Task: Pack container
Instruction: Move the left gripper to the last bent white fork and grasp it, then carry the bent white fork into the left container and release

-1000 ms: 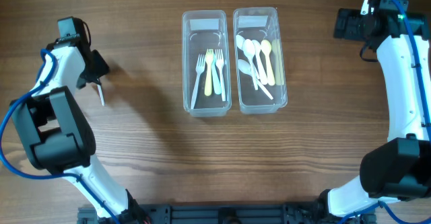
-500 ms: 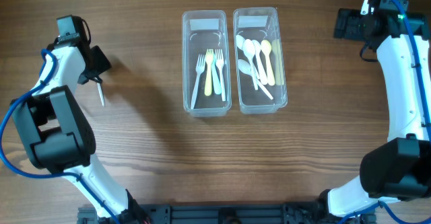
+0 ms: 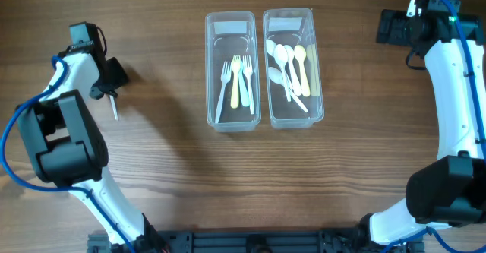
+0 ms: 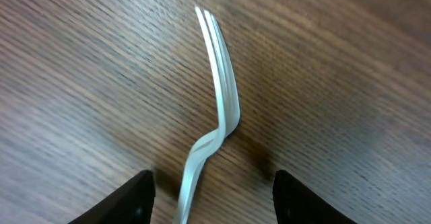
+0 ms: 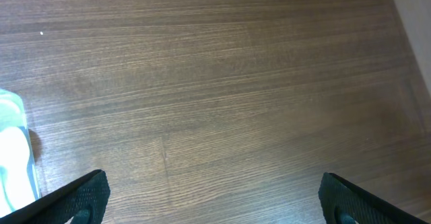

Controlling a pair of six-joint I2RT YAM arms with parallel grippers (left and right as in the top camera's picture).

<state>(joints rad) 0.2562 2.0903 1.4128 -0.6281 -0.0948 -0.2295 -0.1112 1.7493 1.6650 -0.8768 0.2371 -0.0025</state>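
Left wrist view: slim whitish plastic fork [image 4: 226,96], tines pointing away, lies between the wide-spread fingers of the left gripper [image 4: 212,180].

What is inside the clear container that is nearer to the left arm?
Four plastic forks lie in the container: two white, with one yellow and one light blue between them. A pale rectangle shows at its far end. No lid is on, and nothing covers the forks.
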